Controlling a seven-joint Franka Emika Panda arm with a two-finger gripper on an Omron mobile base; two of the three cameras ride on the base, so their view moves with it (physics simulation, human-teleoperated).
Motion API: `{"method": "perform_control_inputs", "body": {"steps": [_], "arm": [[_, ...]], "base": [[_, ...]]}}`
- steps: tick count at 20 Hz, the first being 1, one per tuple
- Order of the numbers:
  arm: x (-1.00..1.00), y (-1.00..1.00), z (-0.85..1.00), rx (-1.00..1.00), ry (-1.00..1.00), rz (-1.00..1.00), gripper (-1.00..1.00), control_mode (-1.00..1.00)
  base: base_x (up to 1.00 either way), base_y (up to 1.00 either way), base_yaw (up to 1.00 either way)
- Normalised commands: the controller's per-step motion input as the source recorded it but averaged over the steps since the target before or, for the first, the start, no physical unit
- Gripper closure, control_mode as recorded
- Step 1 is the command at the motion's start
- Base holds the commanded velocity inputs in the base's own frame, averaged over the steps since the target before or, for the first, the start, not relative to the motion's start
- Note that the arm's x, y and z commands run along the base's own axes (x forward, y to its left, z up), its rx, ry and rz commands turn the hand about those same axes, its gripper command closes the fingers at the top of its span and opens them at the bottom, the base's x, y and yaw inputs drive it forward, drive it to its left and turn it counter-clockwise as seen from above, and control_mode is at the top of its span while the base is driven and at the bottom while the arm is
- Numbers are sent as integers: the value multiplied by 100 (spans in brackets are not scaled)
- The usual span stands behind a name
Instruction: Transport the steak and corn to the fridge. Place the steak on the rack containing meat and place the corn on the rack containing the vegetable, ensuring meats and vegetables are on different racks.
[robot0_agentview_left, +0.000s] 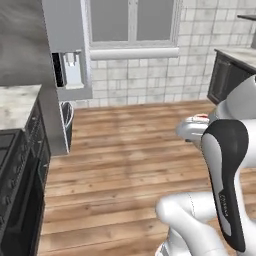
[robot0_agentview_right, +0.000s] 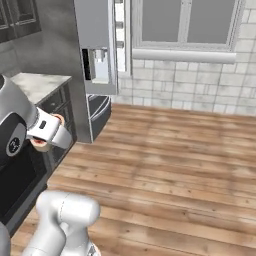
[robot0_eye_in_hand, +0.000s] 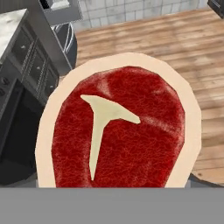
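The steak (robot0_eye_in_hand: 118, 127), a red slab with a pale rim and a pale T-shaped bone, sits close before the hand camera and hides the fingertips. It is carried above the wooden floor. In the base views my gripper (robot0_agentview_left: 196, 124) (robot0_agentview_right: 46, 134) is closed around the steak (robot0_agentview_left: 201, 117) (robot0_agentview_right: 56, 119), of which a small red-pink edge peeks out. The fridge (robot0_agentview_left: 67, 45) (robot0_agentview_right: 95, 40) stands ahead to the left, light grey with a dispenser panel on its front. The corn, the vegetable and the racks are out of view.
Dark cabinets with a marble counter (robot0_agentview_left: 17, 105) (robot0_agentview_right: 37, 85) and an oven front (robot0_agentview_left: 20, 200) line the left side. Another dark cabinet (robot0_agentview_left: 227, 75) stands at the far right. Wooden floor (robot0_agentview_right: 165, 160) stretches toward the tiled wall and window (robot0_agentview_left: 132, 22).
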Motion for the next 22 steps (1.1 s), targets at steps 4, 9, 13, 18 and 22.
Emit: {"method": "perform_control_inputs", "body": {"steps": [4, 9, 13, 18, 22], "arm": [[0, 0, 0, 0, 0, 0, 100, 100], [0, 0, 0, 0, 0, 0, 100, 100], [0, 0, 0, 0, 0, 0, 100, 100], [0, 0, 0, 0, 0, 0, 100, 100], [0, 0, 0, 0, 0, 0, 100, 100]], "base": [[100, -41, 8], [100, -63, 21], [100, -70, 34], [100, -49, 53], [100, -33, 75]]}}
